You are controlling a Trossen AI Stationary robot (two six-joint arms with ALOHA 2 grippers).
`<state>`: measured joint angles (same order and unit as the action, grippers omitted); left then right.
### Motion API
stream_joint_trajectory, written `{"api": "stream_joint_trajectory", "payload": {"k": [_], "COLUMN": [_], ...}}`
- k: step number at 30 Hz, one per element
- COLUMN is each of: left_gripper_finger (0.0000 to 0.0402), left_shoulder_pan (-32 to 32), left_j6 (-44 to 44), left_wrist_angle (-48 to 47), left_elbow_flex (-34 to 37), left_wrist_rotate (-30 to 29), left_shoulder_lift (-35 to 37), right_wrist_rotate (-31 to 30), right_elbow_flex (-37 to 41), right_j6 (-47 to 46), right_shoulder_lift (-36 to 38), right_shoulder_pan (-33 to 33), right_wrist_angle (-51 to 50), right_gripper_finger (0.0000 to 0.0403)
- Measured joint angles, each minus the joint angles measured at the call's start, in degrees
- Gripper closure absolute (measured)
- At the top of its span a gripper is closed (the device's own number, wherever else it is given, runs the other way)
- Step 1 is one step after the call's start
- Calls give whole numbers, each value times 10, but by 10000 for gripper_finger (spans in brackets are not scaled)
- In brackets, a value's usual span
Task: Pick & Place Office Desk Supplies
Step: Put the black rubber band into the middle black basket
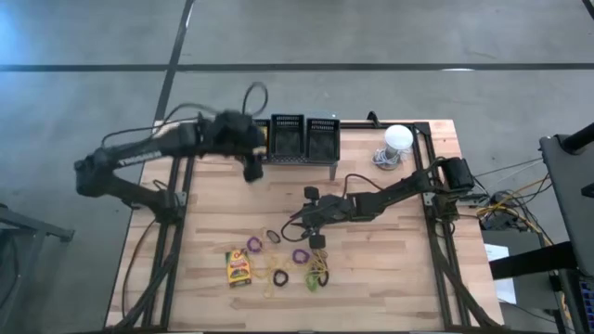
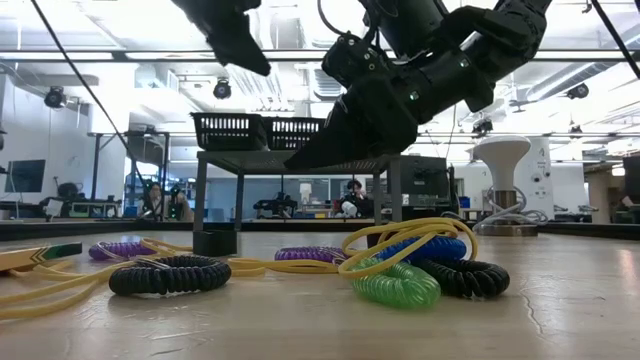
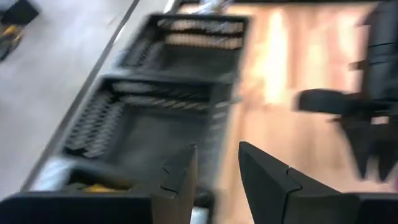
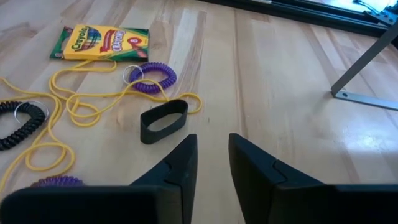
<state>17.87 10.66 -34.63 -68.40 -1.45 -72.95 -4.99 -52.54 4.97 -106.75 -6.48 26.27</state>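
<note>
We hold the right gripper [image 4: 210, 163] — its 2 fingers closing, empty — above the table, the black oval band [image 4: 163, 120] just ahead and off to one side, beside the purple coil [image 4: 152, 76]; the left gripper [image 3: 214, 177], parted and empty, hangs over the black mesh baskets [image 3: 155, 99].

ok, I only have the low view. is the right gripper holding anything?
Observer: No. In its wrist view the right gripper has its fingers apart with nothing between them.
Operator: what's nearest it?
Observer: A black band lies flat on the table just ahead of the fingers, not touching them.
Operator: and the left?
Observer: The left gripper is open and empty, up beside the black baskets at the table's edge.
</note>
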Motion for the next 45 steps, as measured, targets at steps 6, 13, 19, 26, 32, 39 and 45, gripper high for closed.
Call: {"api": "stream_joint_trajectory", "payload": {"k": [6,13,19,26,32,39,45], "left_gripper_finger": [281,281,281,281,281,281,281], "left_shoulder_pan": [-140,-294,-339,-336,-336,-336,-336], "left_j6": [-43,-82,-138,-135,-135,-135,-136], "left_wrist_angle": [224,405,556,608,565,473,408], "left_elbow_flex": [201,371,477,518,534,539,539], "left_wrist_rotate": [-4,-80,-160,-200,-200,-200,-200], "left_shoulder_lift": [71,96,94,104,104,102,102], "right_wrist_rotate": [-1,-1,-1,-1,-1,-1,-1], "right_elbow_flex": [0,0,-4,-13,-20,-31,-34], "right_j6": [0,0,-12,-13,-13,-16,-15], "right_shoulder_lift": [0,-1,-1,-1,-1,-1,-1], "right_shoulder_pan": [4,5,5,5,5,5,5], "right_wrist_angle": [26,71,74,75,74,70,70], "right_gripper_finger": [326,333,335,335,335,335,335]}}
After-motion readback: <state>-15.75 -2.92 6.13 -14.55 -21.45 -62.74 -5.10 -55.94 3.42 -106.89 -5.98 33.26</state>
